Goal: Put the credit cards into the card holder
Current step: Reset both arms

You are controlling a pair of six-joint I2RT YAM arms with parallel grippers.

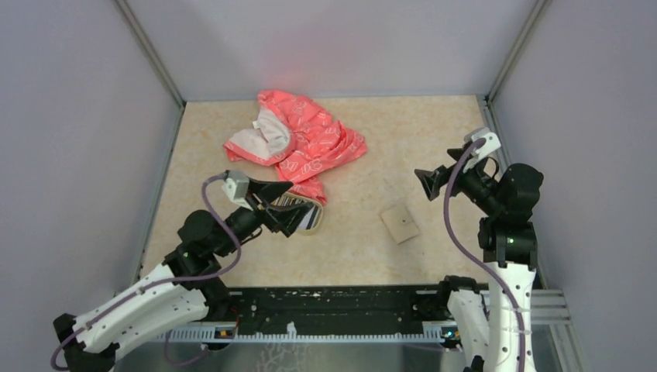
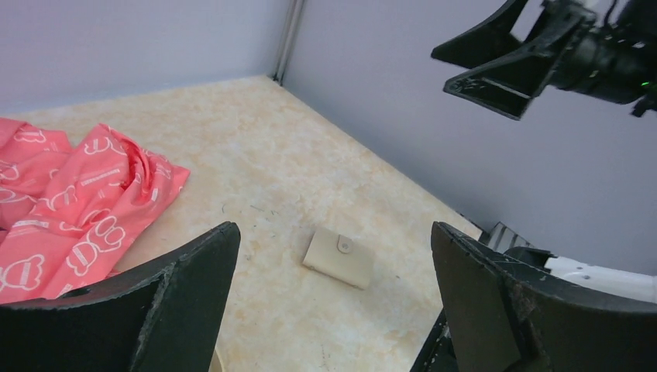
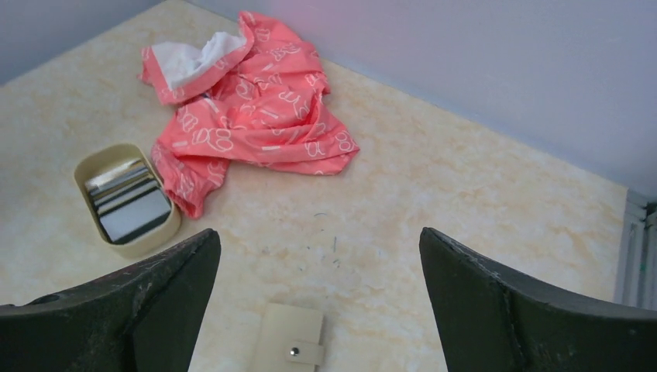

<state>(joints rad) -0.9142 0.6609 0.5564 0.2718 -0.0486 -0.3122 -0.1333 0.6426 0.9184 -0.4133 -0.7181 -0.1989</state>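
The tan card holder (image 1: 400, 224) lies shut and flat on the table, right of centre; it also shows in the left wrist view (image 2: 339, 256) and the right wrist view (image 3: 290, 349). The credit cards (image 3: 128, 203) lie stacked in an oval tan dish (image 3: 81, 174); from above the cards (image 1: 304, 211) are partly hidden by my left gripper (image 1: 287, 209). That gripper is open and empty, hovering over the dish (image 2: 333, 229). My right gripper (image 1: 424, 184) is open and empty, raised above and right of the card holder (image 3: 318, 232).
A crumpled pink-red patterned cloth (image 1: 298, 143) lies at the back centre, its edge touching the dish (image 3: 248, 108). Grey walls enclose the table on three sides. The black rail (image 1: 341, 310) runs along the near edge.
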